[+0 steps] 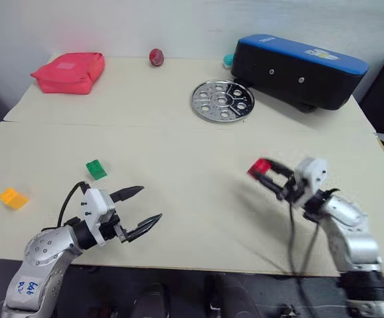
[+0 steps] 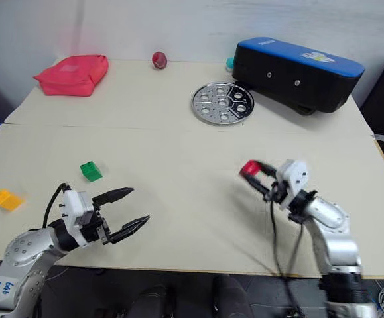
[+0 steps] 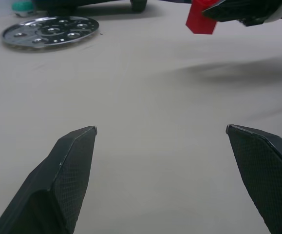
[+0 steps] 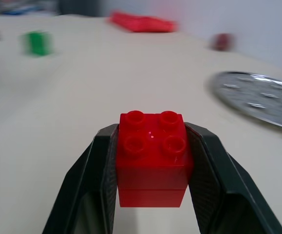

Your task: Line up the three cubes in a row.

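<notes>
Had right gripper (image 4: 150, 195) clamped on red cube (image 4: 152, 158), lifted above table (image 1: 192, 172); left gripper (image 1: 143, 207) gaped wide, empty. Shallow pinch; feared slip mid-carry toward green cube (image 1: 96, 169).

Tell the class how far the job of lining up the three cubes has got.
Done: nothing is in a row yet.
In hand: the right gripper is shut on the red cube, above the table.
Left: the green cube and yellow cube lie apart near the open left gripper.
</notes>
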`<state>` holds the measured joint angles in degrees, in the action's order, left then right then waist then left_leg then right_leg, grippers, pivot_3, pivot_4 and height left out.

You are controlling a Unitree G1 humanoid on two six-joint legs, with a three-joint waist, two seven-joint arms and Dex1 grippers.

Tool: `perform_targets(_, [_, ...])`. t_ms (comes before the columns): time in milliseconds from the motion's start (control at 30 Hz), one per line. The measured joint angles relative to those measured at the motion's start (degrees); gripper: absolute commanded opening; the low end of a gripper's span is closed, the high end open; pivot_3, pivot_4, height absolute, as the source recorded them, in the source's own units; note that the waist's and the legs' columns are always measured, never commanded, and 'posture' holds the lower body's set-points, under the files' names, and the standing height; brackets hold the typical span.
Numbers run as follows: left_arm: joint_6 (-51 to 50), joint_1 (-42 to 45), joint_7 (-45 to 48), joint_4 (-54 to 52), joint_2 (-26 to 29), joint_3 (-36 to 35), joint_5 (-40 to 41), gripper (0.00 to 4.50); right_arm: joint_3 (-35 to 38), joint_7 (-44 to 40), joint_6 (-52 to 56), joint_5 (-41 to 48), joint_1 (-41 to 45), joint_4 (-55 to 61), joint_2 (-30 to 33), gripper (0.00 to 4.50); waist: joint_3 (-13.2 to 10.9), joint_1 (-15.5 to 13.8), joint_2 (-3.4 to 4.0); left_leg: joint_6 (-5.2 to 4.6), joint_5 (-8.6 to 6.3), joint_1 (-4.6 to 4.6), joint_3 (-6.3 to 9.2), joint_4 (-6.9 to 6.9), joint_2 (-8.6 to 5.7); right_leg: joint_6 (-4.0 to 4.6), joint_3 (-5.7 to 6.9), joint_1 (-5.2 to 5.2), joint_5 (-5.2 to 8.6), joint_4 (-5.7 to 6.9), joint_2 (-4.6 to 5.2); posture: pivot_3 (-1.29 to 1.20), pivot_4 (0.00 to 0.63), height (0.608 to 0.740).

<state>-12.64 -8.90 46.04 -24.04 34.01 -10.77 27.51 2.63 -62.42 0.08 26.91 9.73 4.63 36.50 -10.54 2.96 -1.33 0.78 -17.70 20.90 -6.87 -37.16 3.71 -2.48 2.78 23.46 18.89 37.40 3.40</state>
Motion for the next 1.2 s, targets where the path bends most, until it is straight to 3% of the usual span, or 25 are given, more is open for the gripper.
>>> perform_targets(100, [0.9, 0.5, 1.2, 1.4, 0.4, 0.0, -0.2, 4.50, -3.3, -9.7, 1.1, 2.1, 0.1, -1.1, 1.2, 1.48, 0.0, 0.0, -0.02, 0.01, 0.04, -0.12, 0.02, 0.01, 0.00, 0.06, 0.00, -0.05, -0.04, 0.04, 0.00, 0.00, 0.150, 0.740])
perform_targets(233, [0.9, 1.0, 1.0, 2.0, 0.4, -0.4, -0.3, 4.50, -7.0, -16.4, -3.6, -0.3, 0.8, -7.0, 0.6, 1.48, 0.0, -0.3, -0.03, 0.03, 0.03, -0.12, 0.00, 0.02, -0.01, 0.06, -0.01, -0.06, -0.04, 0.00, 0.01, 0.00, 0.150, 0.740])
perform_targets(567, [-0.2, -3.3, 1.2, -0.8, 2.0, -2.1, 0.3, 4.50, -9.1, -22.9, -17.8, -5.1, 8.0, -23.7, -3.9, 1.48, 0.0, -0.1, -0.03, 0.05, 0.04, -0.45, -0.03, 0.04, 0.00, 0.10, -0.04, -0.36, -0.03, 0.01, 0.04, 0.00, 0.150, 0.740])
perform_targets(733, [-0.7, -3.7, 1.1, -1.2, 2.3, -3.0, 0.4, 4.50, -9.1, -22.2, -18.6, -6.4, 7.7, -26.9, -4.8, 3.17, 0.0, -0.1, -0.02, 0.10, 0.00, -0.62, -0.01, 0.08, 0.02, 0.16, -0.02, -0.59, 0.00, -0.02, 0.07, 0.00, 0.150, 0.740])
perform_targets(867, [-0.7, -5.8, 0.9, -1.5, 2.4, -5.9, 0.4, 4.50, -7.8, -19.9, -17.3, -4.9, 7.3, -22.7, -5.2, 4.49, 0.0, 0.1, 0.03, 0.14, -0.02, -0.60, -0.01, 0.12, 0.06, 0.20, -0.01, -0.50, 0.03, 0.00, 0.06, 0.00, 0.150, 0.740])
perform_targets(967, [0.1, -9.7, 0.2, -0.2, 1.9, -10.8, 0.4, 4.50, -4.7, -19.3, -15.6, -1.6, 6.2, -16.0, -3.7, 4.49, -0.1, 0.0, 0.04, 0.15, -0.04, -0.56, 0.00, 0.14, 0.06, 0.20, 0.02, -0.46, 0.04, -0.03, 0.06, 0.00, 0.150, 0.740])
perform_targets(1200, [2.6, -16.4, -10.3, 7.7, -9.7, -27.7, 3.3, 4.50, 3.9, -19.6, -13.8, 7.8, -2.0, -7.2, -2.8, 4.49, -0.1, -0.9, -0.10, 0.04, -0.16, -0.56, 0.05, 0.12, 0.07, 0.17, 0.06, -0.60, 0.04, -0.27, 0.07, 0.00, 0.150, 0.740])
